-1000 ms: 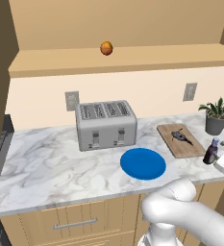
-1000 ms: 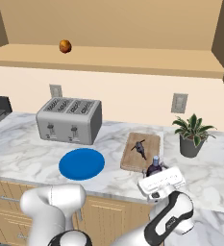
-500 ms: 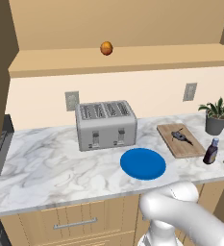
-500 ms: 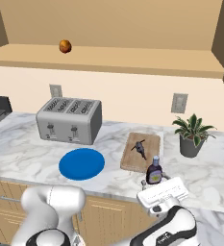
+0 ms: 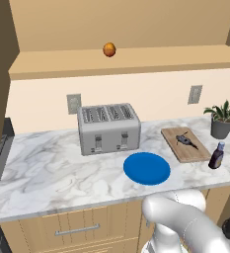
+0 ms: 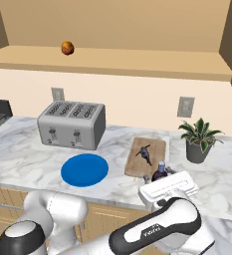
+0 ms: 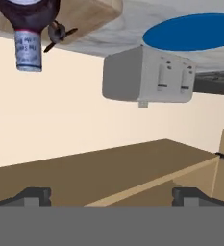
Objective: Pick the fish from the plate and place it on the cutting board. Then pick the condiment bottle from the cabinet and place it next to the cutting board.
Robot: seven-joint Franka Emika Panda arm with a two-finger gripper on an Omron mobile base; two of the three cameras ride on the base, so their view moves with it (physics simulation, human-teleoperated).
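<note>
The dark condiment bottle [image 5: 216, 155] with its bluish-grey cap stands upright on the counter, just right of the cutting board's [image 5: 184, 144] near corner. The small dark fish [image 5: 185, 140] lies on the board. The blue plate [image 5: 146, 168] is bare. My gripper [image 7: 114, 196] is open and holds nothing, its fingertips [image 7: 34, 194] spread wide. In the rolled-over hand view the bottle [image 7: 29, 29], fish [image 7: 60, 32] and board [image 7: 80, 12] hang at the top left, well away from the fingers. From the right base view my white hand [image 6: 168, 187] sits just in front of the bottle [image 6: 160, 171].
A silver toaster [image 5: 109, 128] stands behind the plate. A potted plant [image 5: 222, 118] is at the back right, close to the board. An orange fruit [image 5: 109, 49] rests on the tan cabinet shelf [image 5: 136, 62]. Bare marble counter [image 5: 47, 168] stretches to the left.
My hand has drawn back from the bottle, toward the counter's front edge and higher. The bottle stays standing where it was beside the board.
</note>
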